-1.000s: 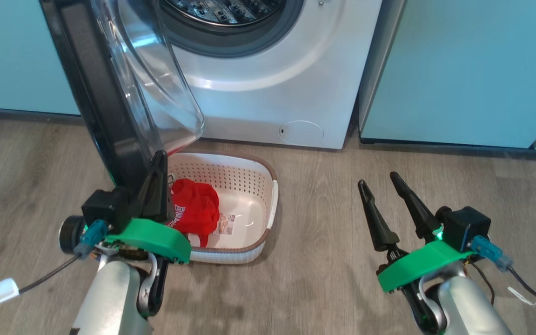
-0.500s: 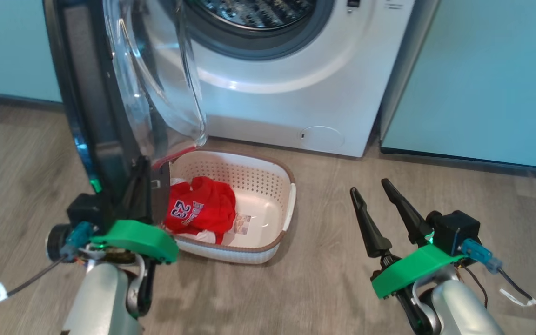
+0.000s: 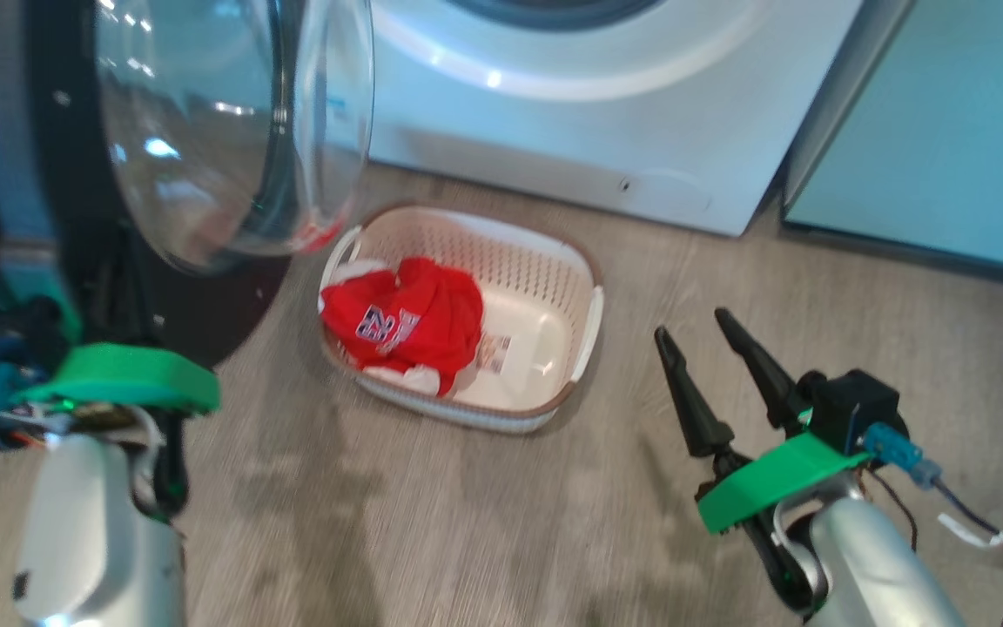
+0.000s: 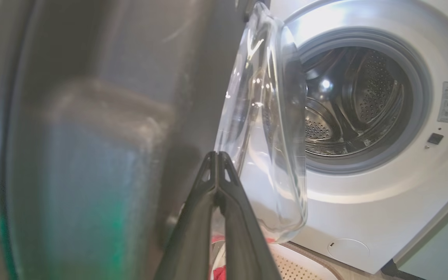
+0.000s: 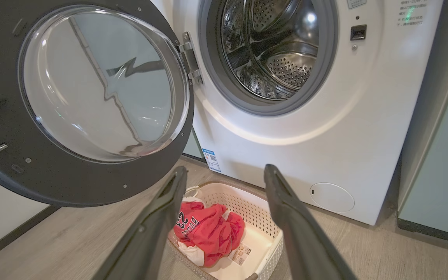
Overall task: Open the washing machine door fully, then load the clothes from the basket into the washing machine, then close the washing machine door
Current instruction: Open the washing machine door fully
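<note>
Left gripper [image 4: 217, 155]: my two dark fingers are pressed together tip to tip with nothing between them. In the left wrist view they lie close against the inner face of the washing machine door [image 4: 263, 136], where the black rim meets the clear glass bowl. Contact with the door cannot be confirmed. In the head view these fingers are lost against the door's [image 3: 205, 131] dark rim. Right gripper [image 3: 690, 324]: fingers spread wide and holding nothing, poised above the wood-look floor [image 3: 467, 522] to the right of the basket [image 3: 519, 261] and apart from it. The washing machine door [image 5: 72, 186] stands swung out on its left-side hinge, inner face and glass bowl turned outward. The steel drum [image 5: 278, 50] of the washing machine [image 5: 286, 155] is exposed, with no laundry seen in it. The basket [image 5: 247, 202] sits on the floor just in front of the machine's lower front. It is below the blue label sticker [image 5: 211, 158] and left of the small round flap [image 5: 332, 197]. The red jersey [image 3: 414, 318], with white lettering and a little white fabric under it, lies bunched in the basket's left half, at the door-side end. The right half of the basket's bottom is bare apart from a sticker label [image 3: 494, 351]. A pale teal cabinet [image 3: 945, 131] adjoins the machine's right side. The head view is motion-blurred, so its fine detail is unreliable.
</note>
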